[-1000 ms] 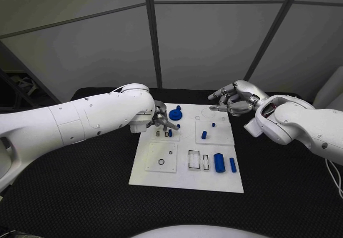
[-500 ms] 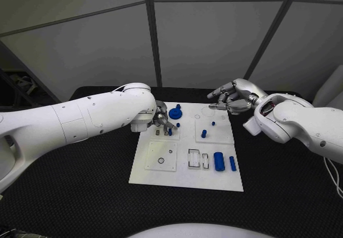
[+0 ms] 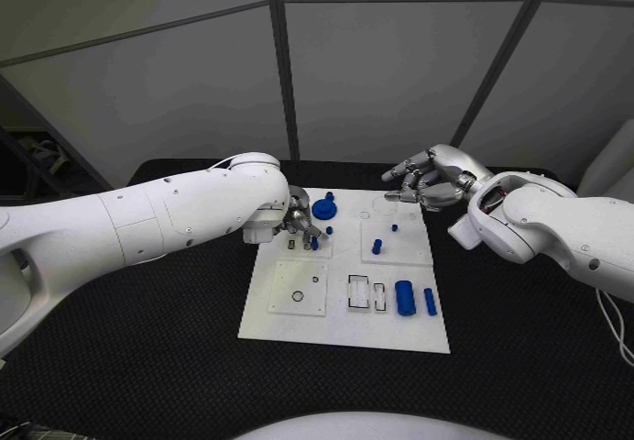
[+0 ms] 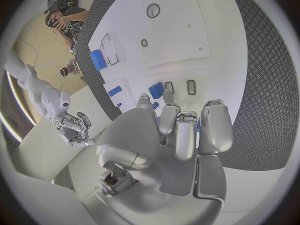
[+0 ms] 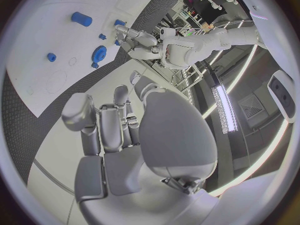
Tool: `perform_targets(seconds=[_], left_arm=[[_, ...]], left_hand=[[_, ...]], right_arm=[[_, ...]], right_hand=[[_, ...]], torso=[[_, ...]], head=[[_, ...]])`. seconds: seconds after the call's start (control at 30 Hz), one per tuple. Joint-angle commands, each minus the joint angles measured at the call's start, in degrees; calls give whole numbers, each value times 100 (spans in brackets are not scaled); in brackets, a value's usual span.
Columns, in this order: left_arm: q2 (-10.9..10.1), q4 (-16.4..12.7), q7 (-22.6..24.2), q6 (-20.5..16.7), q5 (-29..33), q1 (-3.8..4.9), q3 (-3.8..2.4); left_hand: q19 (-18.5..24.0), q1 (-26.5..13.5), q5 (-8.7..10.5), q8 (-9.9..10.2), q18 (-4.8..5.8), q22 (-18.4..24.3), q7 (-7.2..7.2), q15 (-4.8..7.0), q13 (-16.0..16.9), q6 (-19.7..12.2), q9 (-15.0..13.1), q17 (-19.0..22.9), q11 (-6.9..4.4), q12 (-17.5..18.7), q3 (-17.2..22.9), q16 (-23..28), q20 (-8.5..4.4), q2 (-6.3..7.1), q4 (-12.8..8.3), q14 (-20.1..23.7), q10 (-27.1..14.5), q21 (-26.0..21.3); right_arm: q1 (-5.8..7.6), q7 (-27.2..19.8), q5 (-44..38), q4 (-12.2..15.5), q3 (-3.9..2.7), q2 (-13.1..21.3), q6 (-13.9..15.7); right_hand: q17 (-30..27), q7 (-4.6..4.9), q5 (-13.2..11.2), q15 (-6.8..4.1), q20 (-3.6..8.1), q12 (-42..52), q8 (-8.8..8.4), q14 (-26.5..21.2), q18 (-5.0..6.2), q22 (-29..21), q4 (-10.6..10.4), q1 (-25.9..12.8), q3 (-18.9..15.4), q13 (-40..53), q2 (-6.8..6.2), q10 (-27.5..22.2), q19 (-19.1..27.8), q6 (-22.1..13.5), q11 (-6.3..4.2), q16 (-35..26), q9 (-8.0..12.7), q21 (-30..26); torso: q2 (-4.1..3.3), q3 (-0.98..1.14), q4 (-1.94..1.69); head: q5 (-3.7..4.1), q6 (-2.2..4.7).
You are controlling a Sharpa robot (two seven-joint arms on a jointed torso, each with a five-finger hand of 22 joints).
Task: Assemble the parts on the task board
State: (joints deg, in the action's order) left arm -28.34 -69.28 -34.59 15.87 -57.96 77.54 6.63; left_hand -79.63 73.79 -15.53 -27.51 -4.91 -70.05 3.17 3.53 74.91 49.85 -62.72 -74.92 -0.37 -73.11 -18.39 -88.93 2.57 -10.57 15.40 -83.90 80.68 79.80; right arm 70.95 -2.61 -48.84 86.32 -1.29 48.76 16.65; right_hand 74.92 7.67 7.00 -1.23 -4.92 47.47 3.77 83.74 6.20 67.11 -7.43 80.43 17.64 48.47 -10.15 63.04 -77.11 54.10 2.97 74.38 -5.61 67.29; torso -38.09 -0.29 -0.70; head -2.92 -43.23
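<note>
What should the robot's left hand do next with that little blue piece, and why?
Probably ease the left hand down a little. Its fingertips sit over the small blue part on the far-left section of the task board, seemingly touching it, though I can't tell if it's gripped. The right hand hovers over the board's far-right section, out of the way.

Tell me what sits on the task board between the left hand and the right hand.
In the head view, the round blue gear-like part sits beside the left hand; from there to the right hand the task board carries faint circle outlines and a few small blue parts.
</note>
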Motion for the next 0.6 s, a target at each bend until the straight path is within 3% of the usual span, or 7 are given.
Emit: perform_targets(seconds=[0.03,0.27,0.6], left_arm=[[16,11,27,17,100,6,-1],[29,33,74,102,299,6,-1],[26,47,73,127,421,6,-1]], left_hand=[[51,137,-58,38,74,-4,-16,47,853,41,31,-1361,-30,40,86,33,-7,-53,-42,-549,-32,-22],[70,478,-93,87,69,14,-38,64,816,45,95,-1337,-50,88,242,55,-23,-130,-269,-539,-66,-46],[75,515,-94,93,68,18,-40,65,804,53,107,-1334,-52,106,262,58,-25,-150,-297,-537,-77,-52]], right_arm=[[13,0,-21,-12,-6,-16,-19],[13,25,-36,-61,-6,-45,-68],[13,41,-57,-116,-6,-78,-95]], right_hand=[[349,6,41,-7,-2,16,-8,216,-73,-3,-15,-27,4,-2,32,-44,2,17,-5,-34,-4,-32],[333,10,52,-5,-3,-16,-13,205,-63,-40,-20,-32,8,-40,36,-80,33,2,0,-64,-1,-74],[309,16,56,0,-7,-86,-13,187,-49,-91,-35,-50,8,-116,37,-148,76,-9,6,-106,2,-131]], torso=[[3,1,-5],[0,-3,0],[-1,-1,-2]], head=[[-15,-13],[4,-16],[1,-23]])
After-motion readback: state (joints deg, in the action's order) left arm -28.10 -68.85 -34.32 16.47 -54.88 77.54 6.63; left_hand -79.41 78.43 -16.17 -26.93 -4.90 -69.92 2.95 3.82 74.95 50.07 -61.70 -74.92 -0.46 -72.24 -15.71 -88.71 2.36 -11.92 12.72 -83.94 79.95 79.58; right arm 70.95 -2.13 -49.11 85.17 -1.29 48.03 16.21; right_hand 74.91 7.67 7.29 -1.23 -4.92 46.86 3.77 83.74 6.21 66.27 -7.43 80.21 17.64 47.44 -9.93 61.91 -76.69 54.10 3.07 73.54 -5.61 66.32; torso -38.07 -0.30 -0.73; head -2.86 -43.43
